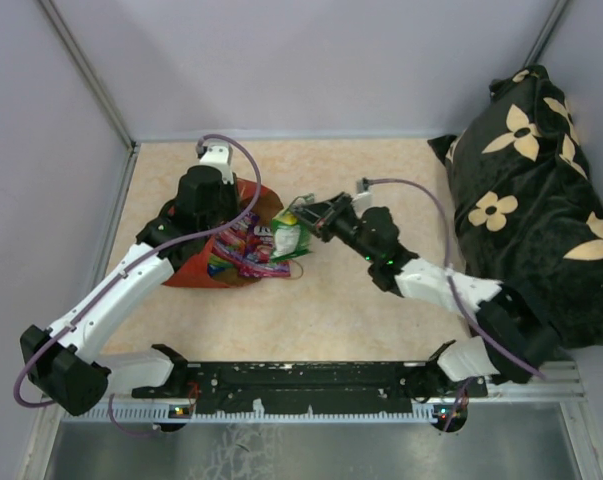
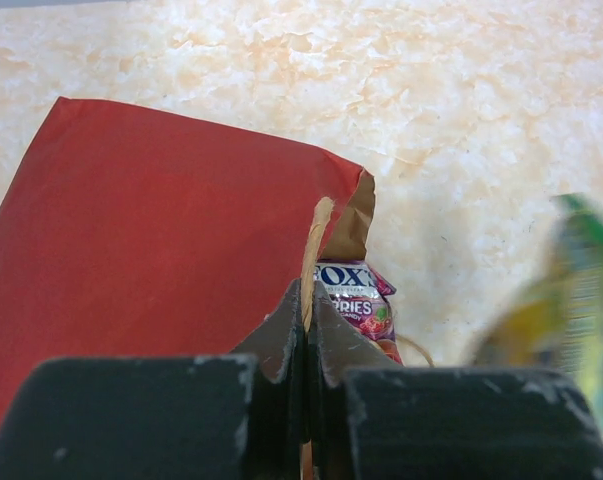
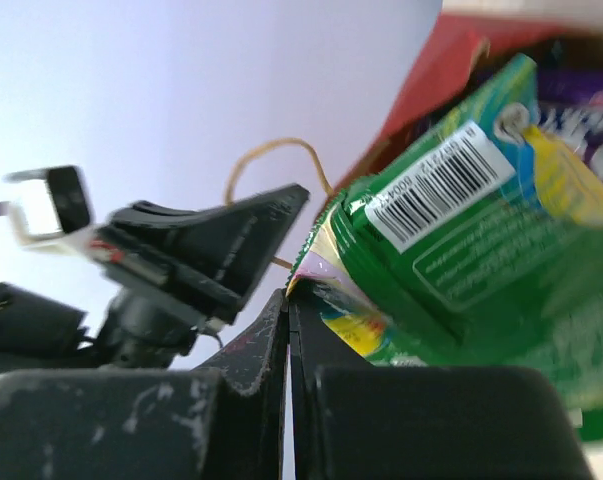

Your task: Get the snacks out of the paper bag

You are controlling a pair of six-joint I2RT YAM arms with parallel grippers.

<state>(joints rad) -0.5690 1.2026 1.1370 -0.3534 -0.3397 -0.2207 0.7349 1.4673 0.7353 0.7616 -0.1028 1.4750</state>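
Observation:
The red paper bag lies on the table with its mouth toward the right. Purple and other candy packets show at the mouth. My left gripper is over the bag's top edge, shut on a thin brown loop handle. The left wrist view shows the bag's red side and a purple Fox's packet at the opening. My right gripper is shut on the edge of a green candy packet, held just outside the mouth. The packet fills much of the right half of the right wrist view.
A black flower-patterned cloth is heaped at the right side. Pale walls enclose the back and sides of the beige table. The other handle loop and the left gripper's fingers show behind the green packet.

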